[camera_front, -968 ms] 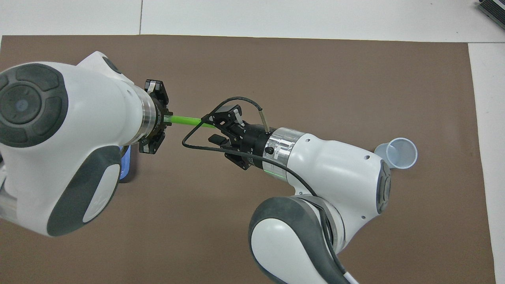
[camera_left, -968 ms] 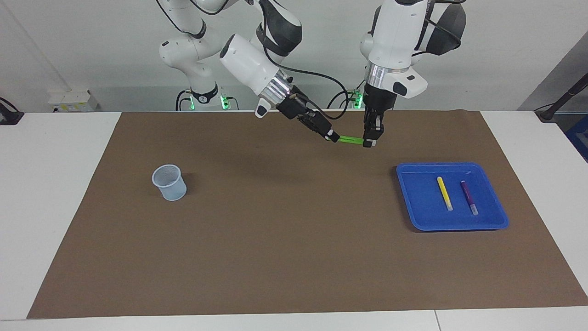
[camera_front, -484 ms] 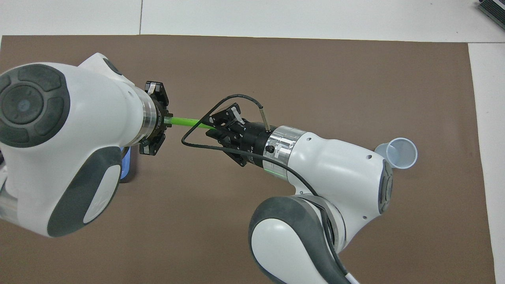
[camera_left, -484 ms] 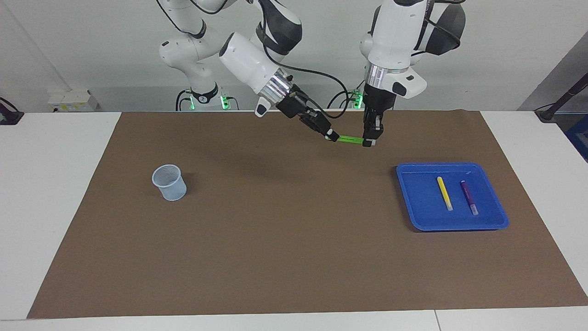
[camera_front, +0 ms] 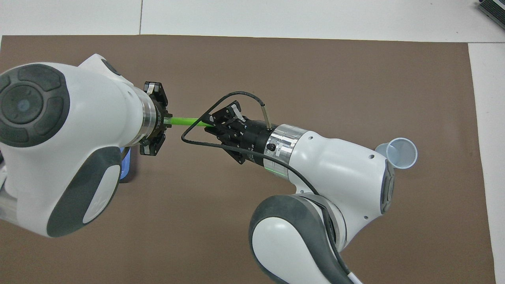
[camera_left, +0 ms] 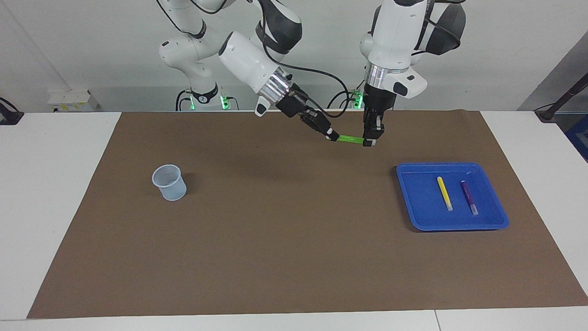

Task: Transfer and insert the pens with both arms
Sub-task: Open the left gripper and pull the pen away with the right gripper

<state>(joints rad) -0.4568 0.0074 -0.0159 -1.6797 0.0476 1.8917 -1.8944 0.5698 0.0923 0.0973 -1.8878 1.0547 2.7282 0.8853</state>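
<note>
Spanning the gap between both grippers, the green pen [camera_left: 351, 139] hung level over the brown mat [camera_left: 285, 257] (mid-handover): left gripper [camera_left: 370, 142] clamped one end, right gripper [camera_left: 331, 136] seemingly pinched the other.

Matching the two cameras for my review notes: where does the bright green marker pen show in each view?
Facing view: the bright green marker pen is in the air over the brown mat, bridging the left gripper and right gripper.
Overhead view: the pen spans the two wrists.
Shared landmark: the translucent plastic cup, toward the right arm's end.
</note>
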